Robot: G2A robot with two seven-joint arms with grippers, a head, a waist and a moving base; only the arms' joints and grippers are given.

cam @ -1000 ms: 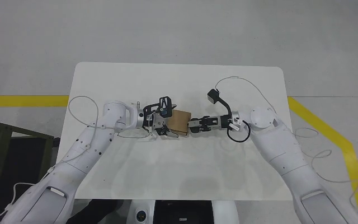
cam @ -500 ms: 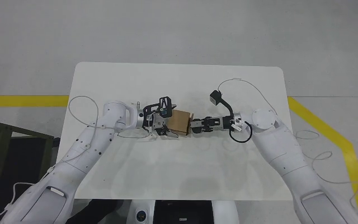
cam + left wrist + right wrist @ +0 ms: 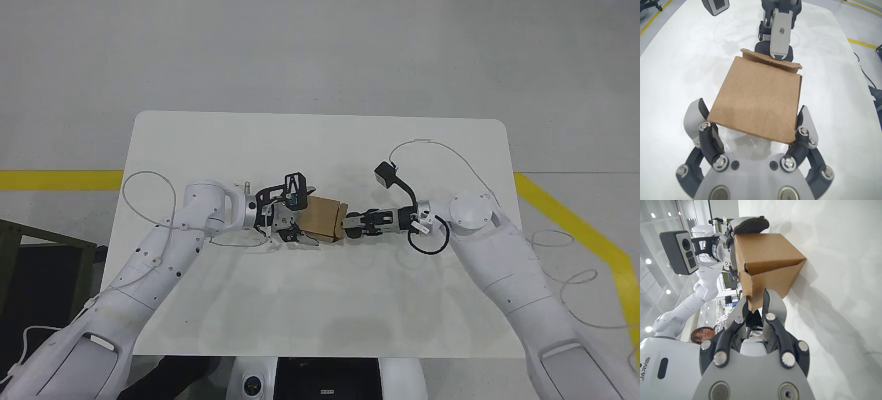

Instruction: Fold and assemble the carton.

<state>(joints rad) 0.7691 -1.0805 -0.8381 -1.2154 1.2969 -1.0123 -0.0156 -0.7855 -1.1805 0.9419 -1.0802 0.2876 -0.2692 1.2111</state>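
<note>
Where the wide-open left claw [image 3: 752, 111] straddles the carton [image 3: 322, 218] across its two side walls, the box lies braced near the middle of the worktop [image 3: 400, 300]. Its axis runs left to right, from one claw to the other, with the unfinished end facing right. At that end the right claw [image 3: 757, 299] is partly open at the end flap [image 3: 772, 60]. Folding that flap inward looks like the step in hand; the right arm is placed for it and would press toward the left claw.
</note>
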